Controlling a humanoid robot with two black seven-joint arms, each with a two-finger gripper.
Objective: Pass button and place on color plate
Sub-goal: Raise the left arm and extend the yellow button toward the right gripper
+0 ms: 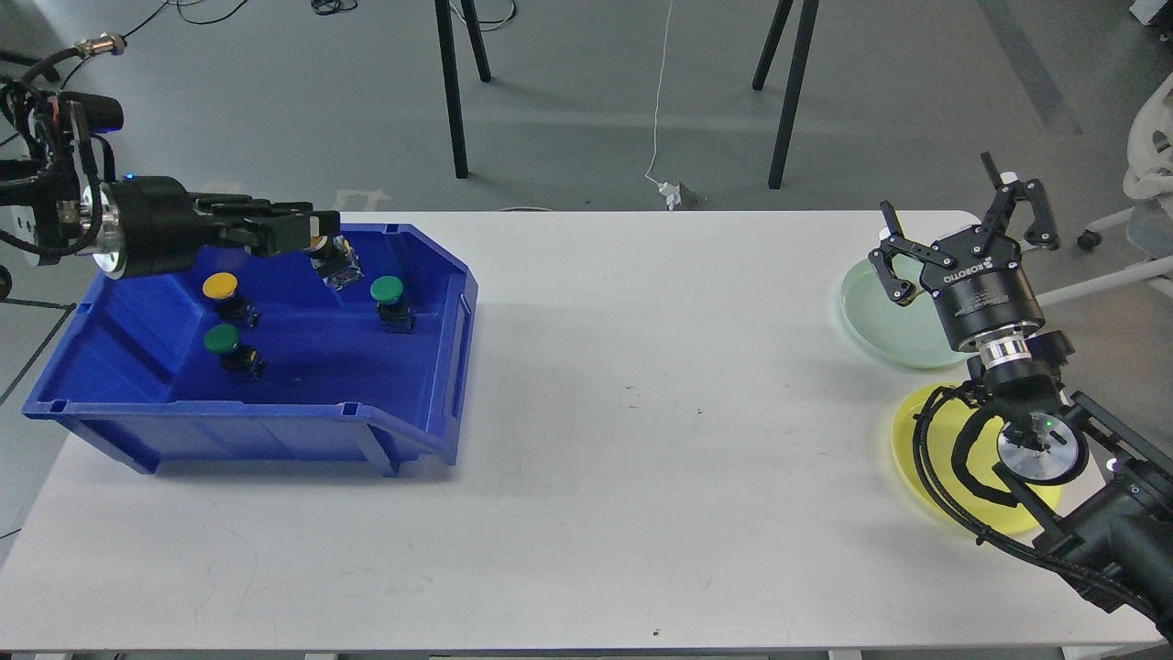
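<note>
- While the left claw (316, 240) is carrying it, a button (335, 264) is hanging tilted over the back of the blue bin (275, 423), clear of the bin's floor.
- Sitting upright on that floor are a yellow button (223, 291) and two green buttons (224, 346) (389, 298).
- The bin is resting at the left end of the white tabletop (623, 440).
- The right claw (962, 234) is hovering open and empty over the pale green plate (875, 316), with the yellow plate (916, 440) just beside it, nearer the robot.

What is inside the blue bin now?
In the blue bin: a yellow button and two green buttons. The left gripper holds a fourth; its cap colour is hidden.
</note>
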